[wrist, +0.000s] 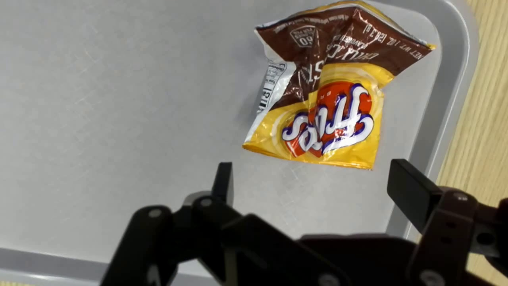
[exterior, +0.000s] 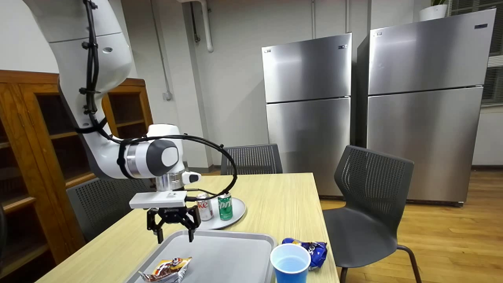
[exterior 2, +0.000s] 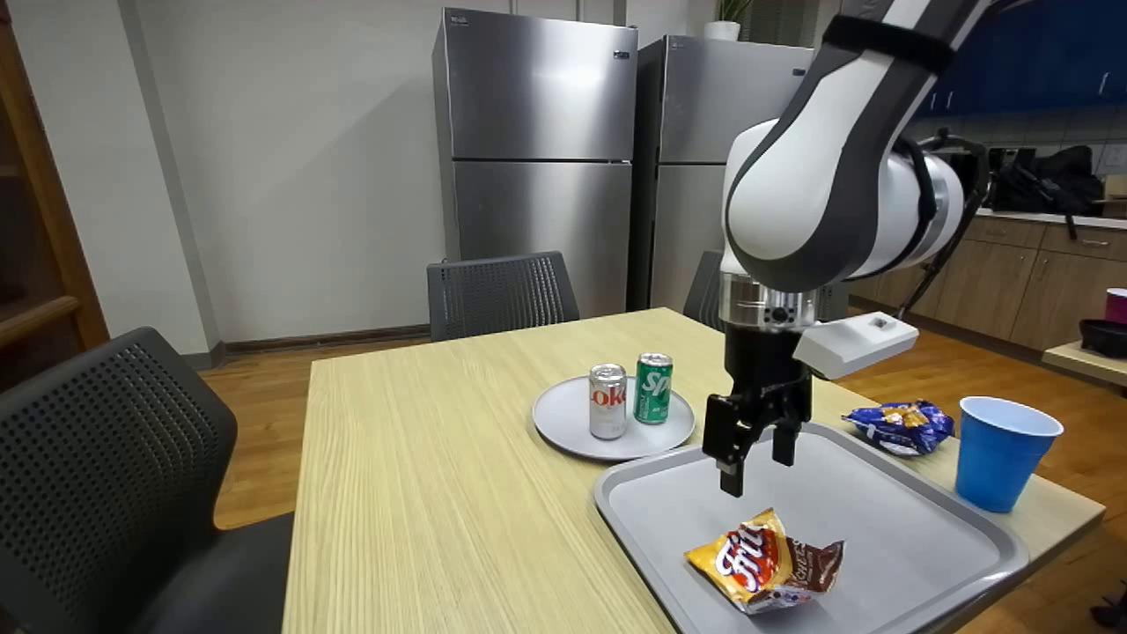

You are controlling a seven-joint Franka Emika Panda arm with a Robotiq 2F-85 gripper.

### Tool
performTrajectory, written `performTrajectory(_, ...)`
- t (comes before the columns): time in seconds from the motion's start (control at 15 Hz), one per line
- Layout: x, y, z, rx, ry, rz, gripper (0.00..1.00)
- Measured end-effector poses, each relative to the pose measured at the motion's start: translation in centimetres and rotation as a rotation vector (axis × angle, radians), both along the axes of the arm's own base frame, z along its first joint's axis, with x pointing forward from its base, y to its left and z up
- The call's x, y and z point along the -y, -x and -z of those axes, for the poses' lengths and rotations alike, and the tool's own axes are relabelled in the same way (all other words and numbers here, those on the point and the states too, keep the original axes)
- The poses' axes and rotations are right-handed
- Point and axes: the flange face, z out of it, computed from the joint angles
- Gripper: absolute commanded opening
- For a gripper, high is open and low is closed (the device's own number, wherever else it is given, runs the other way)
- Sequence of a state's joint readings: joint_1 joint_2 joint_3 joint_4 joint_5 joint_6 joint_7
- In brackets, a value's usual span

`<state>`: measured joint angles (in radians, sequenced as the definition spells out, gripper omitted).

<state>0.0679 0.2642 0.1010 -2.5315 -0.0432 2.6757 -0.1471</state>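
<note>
My gripper (wrist: 312, 169) stands open above the grey tray (wrist: 139, 119), with nothing between its fingers. In the wrist view a crumpled yellow and brown Fritos bag (wrist: 325, 107) lies on the tray, near one corner and just past the fingertips. Both exterior views show the gripper (exterior: 175, 236) (exterior 2: 758, 468) pointing down, higher than the bag (exterior 2: 766, 563) and apart from it. The bag's lower part is cut off by the frame edge in an exterior view (exterior: 169, 271).
Behind the tray, a round plate (exterior 2: 559, 414) carries a silver Coke can (exterior 2: 607, 401) and a green Sprite can (exterior 2: 653, 388), both upright. Beside the tray are a blue cup (exterior 2: 1004, 453) and a blue snack bag (exterior 2: 916, 427). Dark chairs (exterior: 369, 196) stand around the table (exterior 2: 423, 493).
</note>
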Motion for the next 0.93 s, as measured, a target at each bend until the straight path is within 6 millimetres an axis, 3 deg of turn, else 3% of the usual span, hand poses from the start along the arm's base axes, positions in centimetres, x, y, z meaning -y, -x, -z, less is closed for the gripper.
performTrajectory(0.93, -1.1, 2.6, 2.8, -0.078, 0.004, -0.033, 1.0)
